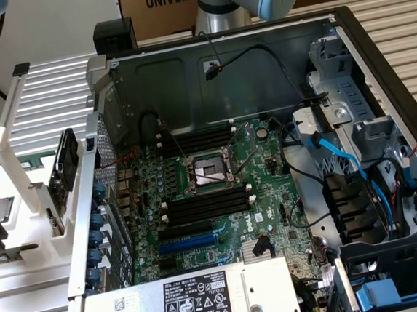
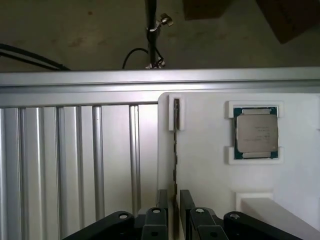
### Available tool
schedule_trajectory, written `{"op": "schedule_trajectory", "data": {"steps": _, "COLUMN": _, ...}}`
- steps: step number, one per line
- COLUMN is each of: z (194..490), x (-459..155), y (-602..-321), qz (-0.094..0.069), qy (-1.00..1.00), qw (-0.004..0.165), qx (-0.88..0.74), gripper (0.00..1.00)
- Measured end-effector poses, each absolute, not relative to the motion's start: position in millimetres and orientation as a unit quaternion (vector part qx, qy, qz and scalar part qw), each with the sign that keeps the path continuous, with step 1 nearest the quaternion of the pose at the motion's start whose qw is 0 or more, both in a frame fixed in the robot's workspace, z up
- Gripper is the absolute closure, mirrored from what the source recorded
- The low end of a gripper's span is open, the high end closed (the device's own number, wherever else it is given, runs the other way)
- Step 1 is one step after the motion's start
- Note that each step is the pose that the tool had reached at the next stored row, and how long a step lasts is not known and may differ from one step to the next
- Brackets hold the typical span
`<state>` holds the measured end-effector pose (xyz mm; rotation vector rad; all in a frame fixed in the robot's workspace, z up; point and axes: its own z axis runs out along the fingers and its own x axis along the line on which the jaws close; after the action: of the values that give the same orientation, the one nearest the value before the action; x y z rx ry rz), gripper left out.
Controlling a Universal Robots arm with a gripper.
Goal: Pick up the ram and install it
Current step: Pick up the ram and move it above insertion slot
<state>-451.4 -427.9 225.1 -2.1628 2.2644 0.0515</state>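
Black gripper [image 2: 174, 194] fingers [image 2: 187, 201] are seen spread, one on each side of the ram [image 2: 176, 145], with no pinch yet. The ram is a thin, dark, rigid circuit-board stick stood on edge in a smooth white plastic fixture [image 2: 205, 175], near a square metal-capped processor [image 2: 256, 132]. Risk: if closed off-centre, the stick could be shoved sideways or cocked in its clip, and the narrow hard faces could slip. A ribbed aluminium table [image 2: 75, 160] is seen alongside.
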Motion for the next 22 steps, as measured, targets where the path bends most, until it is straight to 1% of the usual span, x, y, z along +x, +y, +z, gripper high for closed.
{"op": "schedule_trajectory", "data": {"steps": 7, "z": 213.0, "x": -451.1, "y": -427.1, "qz": 0.017, "qy": 0.723, "qw": 0.005, "qx": -0.691, "gripper": 0.76}}
{"op": "schedule_trajectory", "data": {"steps": 22, "z": 199.5, "x": -452.2, "y": -423.1, "qz": 0.017, "qy": 0.718, "qw": 0.005, "qx": -0.696, "gripper": 0.76}}
